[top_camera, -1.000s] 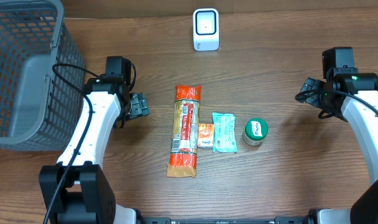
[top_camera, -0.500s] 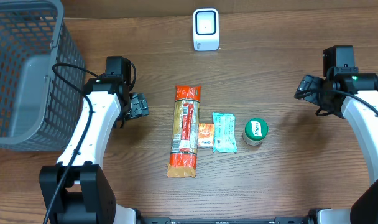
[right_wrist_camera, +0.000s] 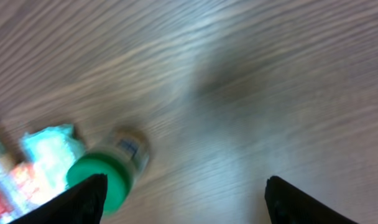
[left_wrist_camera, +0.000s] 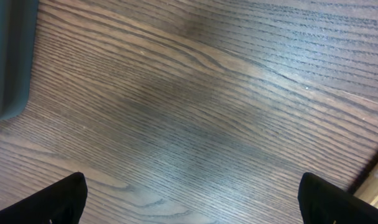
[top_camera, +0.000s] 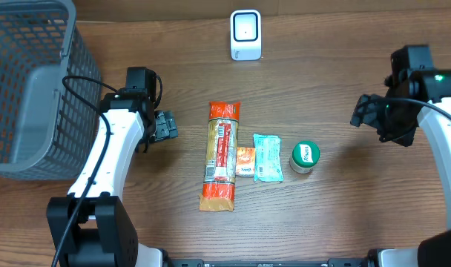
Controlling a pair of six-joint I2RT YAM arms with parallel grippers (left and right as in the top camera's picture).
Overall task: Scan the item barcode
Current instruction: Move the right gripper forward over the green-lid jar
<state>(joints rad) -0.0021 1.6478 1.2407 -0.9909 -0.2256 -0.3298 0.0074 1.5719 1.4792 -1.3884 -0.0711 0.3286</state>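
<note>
Overhead, my left tool hangs released beside the grey wire basket, grasping nothing. My right tool is likewise spread and empty, up and to the right of the green-lidded jar. The items lie in a row mid-tabletop, well below the white scanner.

Risks, as I judge them: the long orange packet, small orange packet and teal packet lie edge to edge, so lifting one may drag its neighbour. The round jar may tip or slip from my grasp. A barcode turned away from the scanner will not read.

Count: one basket, two tools, three packets, one jar, one scanner.
</note>
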